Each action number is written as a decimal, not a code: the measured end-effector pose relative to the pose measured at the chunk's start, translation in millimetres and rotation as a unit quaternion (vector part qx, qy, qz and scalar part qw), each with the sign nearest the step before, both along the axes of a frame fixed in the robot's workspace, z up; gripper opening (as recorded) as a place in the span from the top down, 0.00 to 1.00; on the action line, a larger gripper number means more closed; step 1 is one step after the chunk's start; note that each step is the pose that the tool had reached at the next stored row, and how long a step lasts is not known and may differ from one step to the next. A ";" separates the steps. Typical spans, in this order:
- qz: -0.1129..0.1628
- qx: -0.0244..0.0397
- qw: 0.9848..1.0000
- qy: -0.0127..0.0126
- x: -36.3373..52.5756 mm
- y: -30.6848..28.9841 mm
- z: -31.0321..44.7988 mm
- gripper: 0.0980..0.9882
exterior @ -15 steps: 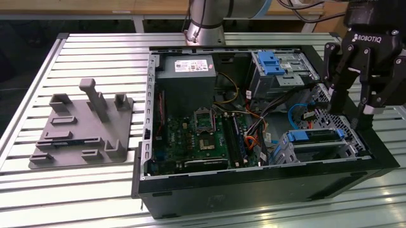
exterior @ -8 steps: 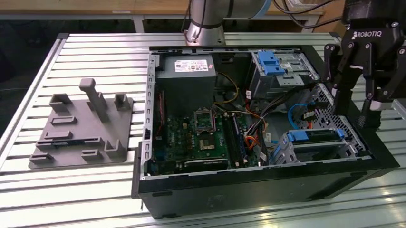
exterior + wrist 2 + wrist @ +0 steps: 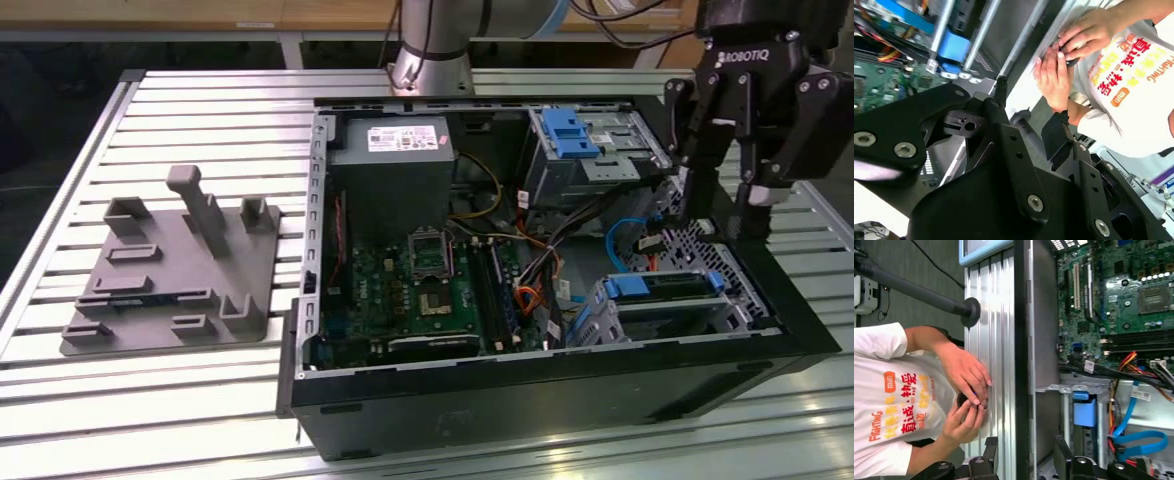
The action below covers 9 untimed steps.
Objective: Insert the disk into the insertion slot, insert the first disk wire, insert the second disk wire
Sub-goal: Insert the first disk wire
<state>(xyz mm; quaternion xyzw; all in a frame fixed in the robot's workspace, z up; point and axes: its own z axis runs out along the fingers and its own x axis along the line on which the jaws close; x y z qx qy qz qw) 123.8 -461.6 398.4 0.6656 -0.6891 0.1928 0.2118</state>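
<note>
The insertion slot (image 3: pixel 687 250) sits at the exterior view's right inside the open computer case (image 3: pixel 534 385), the second disk wire (image 3: pixel 617 240) curling just beside it. The gripper (image 3: pixel 723 225) hangs above it, fingers spread, holding nothing. The case stands on a slatted metal table (image 3: pixel 200 100); a grey fixture plate (image 3: pixel 174 270) lies at the exterior view's left. In both wrist views a person's hands (image 3: pixel 966 392) meet at the table edge.

Overhead light glares off the slatted aluminium table (image 3: pixel 200 110) in the exterior view. The computer case (image 3: pixel 534 390) interior is dimmer, its front wall shadowed.
</note>
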 end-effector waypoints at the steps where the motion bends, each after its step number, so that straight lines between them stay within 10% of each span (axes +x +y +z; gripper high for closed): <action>1: 0.000 0.000 1.000 0.000 0.1 4.5 -0.8 0.48; 9: 0.000 0.000 1.000 0.000 3.1 35.6 -7.5 0.48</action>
